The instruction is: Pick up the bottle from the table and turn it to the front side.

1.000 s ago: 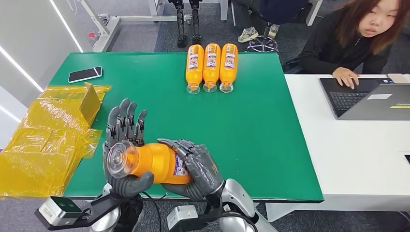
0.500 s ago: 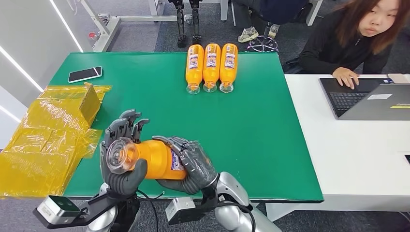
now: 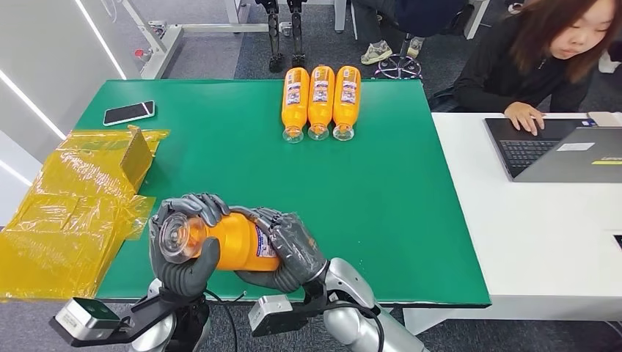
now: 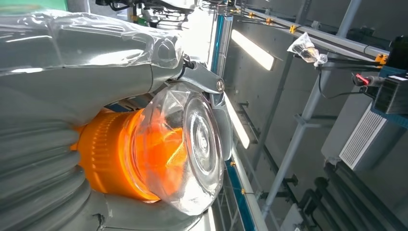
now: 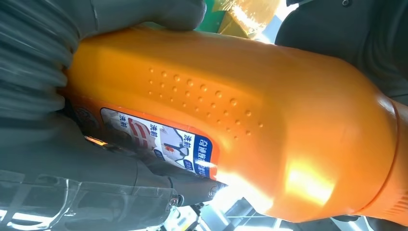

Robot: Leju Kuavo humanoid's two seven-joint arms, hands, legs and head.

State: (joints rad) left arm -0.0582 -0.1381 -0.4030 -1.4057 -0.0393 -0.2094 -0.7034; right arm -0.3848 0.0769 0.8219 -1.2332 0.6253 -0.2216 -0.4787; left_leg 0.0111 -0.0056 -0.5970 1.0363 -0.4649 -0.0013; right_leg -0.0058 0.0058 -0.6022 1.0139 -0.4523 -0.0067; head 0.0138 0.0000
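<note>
Bottle [image 3: 235, 242] is held lying sideways just above the counter [image 3: 381, 205] near edge: left robot hand [image 3: 180, 246] wraps the clear cap end, right robot hand [image 3: 290, 249] clamps the labelled body, probably so one end pivots while the other rotates it label-forward.

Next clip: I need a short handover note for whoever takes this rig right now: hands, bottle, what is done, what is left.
Left hand: grips the cap end of the orange bottle.
Right hand: holds the bottle's body, over the label.
Bottle: lifted off the green table, lying sideways between both hands near the front edge; clear cap toward the robot's left.
Done: pickup.
Left: turning it; the label shows only partly under the right hand, so the front side is probably not yet presented.
Three more bottles lie at the far edge.
</note>
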